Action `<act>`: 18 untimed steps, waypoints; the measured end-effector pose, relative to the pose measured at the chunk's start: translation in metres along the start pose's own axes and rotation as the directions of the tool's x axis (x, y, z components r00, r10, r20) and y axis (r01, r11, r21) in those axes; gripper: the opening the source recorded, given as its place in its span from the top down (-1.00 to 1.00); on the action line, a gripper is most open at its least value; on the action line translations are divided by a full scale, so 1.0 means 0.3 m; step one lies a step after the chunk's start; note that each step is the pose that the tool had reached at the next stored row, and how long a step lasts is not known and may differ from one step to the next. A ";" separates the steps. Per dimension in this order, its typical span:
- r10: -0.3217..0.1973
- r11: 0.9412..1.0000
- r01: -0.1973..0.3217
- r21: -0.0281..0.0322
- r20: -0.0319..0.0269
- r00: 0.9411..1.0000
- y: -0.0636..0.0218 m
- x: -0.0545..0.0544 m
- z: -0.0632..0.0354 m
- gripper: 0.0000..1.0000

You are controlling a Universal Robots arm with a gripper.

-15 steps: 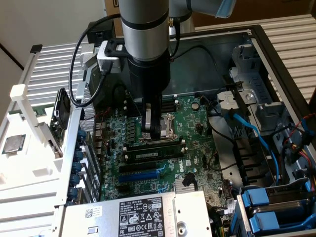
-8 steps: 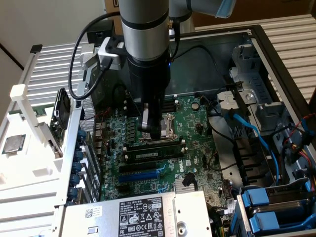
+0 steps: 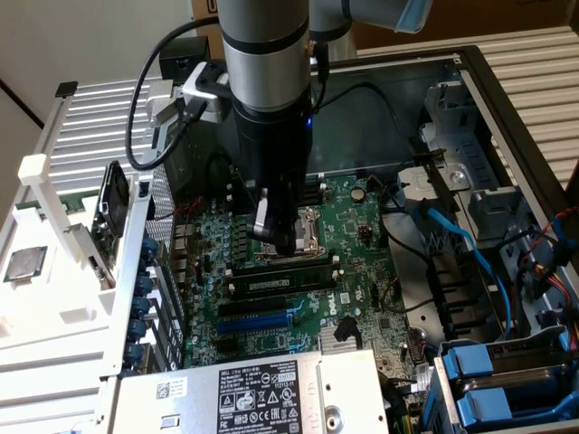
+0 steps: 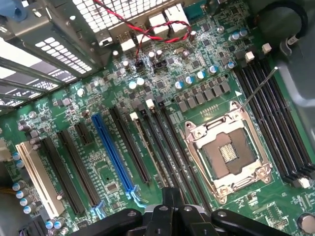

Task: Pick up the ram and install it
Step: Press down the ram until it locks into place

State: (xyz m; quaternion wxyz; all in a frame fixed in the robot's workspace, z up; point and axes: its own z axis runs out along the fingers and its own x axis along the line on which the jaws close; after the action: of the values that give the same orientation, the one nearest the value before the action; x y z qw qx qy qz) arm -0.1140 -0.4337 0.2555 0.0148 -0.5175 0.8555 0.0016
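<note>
Black gripper fingers (image 4: 170, 199) sit pressed shut over one green motherboard (image 4: 197, 59), close to its one open silver processor socket (image 4: 229, 152) and one long blue plastic slot (image 4: 113, 152). In the exterior view the gripper (image 3: 282, 237) hangs above that socket. One ram (image 3: 276, 283), a narrow green stick with a white sticker, stands in a black slot just beside the socket, well away from two blue drive caddies (image 3: 484, 384).

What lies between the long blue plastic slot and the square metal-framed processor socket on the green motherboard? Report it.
In the wrist view, several long black slots run side by side between the blue slot and the open processor socket.
</note>
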 end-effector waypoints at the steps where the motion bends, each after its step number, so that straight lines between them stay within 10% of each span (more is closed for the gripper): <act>1: 0.013 1.000 -0.013 0.000 0.000 1.000 0.000 0.000 0.000 0.79; 10: 0.152 0.988 -0.152 0.004 -0.002 0.988 0.000 0.000 0.000 0.79; 18: 0.290 0.957 -0.290 0.008 -0.003 0.957 0.000 0.000 0.000 0.79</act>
State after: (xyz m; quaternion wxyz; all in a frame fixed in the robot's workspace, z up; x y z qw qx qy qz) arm -0.1140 -0.4337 0.2556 0.0149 -0.3863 0.9223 -0.0006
